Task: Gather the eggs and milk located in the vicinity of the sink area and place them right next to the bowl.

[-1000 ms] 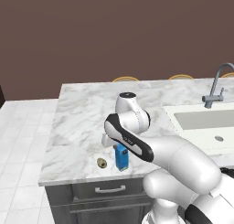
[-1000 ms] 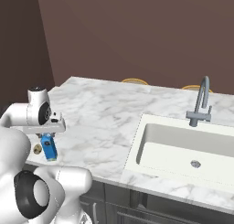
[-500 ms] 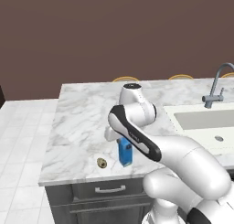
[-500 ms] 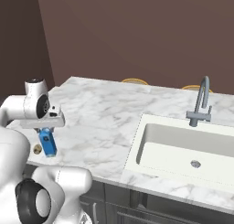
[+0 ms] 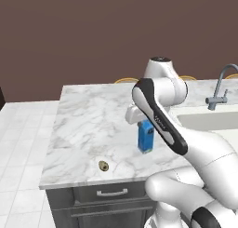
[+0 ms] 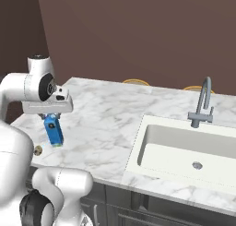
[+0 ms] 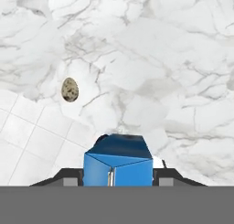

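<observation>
Here marble counter [image 5: 88, 129] meets brown wall [image 5: 69, 36]; sink [image 6: 184, 149] inset.

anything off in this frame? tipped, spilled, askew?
No spill or damage. The milk hangs lifted and slightly tilted in the gripper, clear of the counter. The egg lies close to the counter's front edge, which looks a bit precarious.

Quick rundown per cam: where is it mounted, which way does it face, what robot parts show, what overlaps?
Left base view: behind-left of the arm, facing forward-down over the marble counter; arm rises lower right.
Right base view: behind-right, facing the sink and faucet; arm at left.
Hand view: on the hand, looking down the gripper at the counter.
Shared: milk held in the gripper, egg near the counter edge.
</observation>
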Controlling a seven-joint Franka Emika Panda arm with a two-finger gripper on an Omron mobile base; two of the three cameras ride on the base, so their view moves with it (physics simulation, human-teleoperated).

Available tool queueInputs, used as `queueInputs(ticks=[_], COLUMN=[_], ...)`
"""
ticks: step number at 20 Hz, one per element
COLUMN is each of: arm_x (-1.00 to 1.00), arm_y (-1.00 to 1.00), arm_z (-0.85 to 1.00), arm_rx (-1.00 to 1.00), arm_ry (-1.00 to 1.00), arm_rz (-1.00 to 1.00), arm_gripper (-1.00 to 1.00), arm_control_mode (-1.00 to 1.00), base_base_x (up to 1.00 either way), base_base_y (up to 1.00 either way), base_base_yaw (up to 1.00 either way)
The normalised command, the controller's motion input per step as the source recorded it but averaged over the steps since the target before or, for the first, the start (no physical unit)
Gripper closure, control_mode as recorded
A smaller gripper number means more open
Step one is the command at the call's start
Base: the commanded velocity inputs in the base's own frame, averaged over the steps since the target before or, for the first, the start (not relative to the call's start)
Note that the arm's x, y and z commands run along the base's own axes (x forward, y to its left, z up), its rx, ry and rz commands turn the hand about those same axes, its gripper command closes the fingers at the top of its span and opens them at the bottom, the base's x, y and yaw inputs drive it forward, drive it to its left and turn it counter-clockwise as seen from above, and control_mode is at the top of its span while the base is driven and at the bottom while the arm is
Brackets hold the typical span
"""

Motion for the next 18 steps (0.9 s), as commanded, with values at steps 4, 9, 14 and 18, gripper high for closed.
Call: queueInputs(ticks=[4, 9, 14, 18], arm_x=[-0.1, -0.08, -0.18, -0.46], arm_y=[-0.79, -0.94, -0.95, -0.57], arm_z=[0.72, 0.38, 0.0, -0.05], arm_rx=[0.0, 0.0, 0.0, 0.0], arm_ry=[0.0, 0.0, -0.01, -0.14], arm_rz=[0.0, 0.0, 0.0, 0.0], arm_gripper=[1.0, 1.0, 1.0, 1.0], arm_control_mode=[-1.0, -1.0, -1.0, -1.0], base_base_x=[0.0, 0.0, 0.0, 0.0], base_base_y=[0.0, 0.0, 0.0, 0.0], base_base_yaw=[0.0, 0.0, 0.0, 0.0])
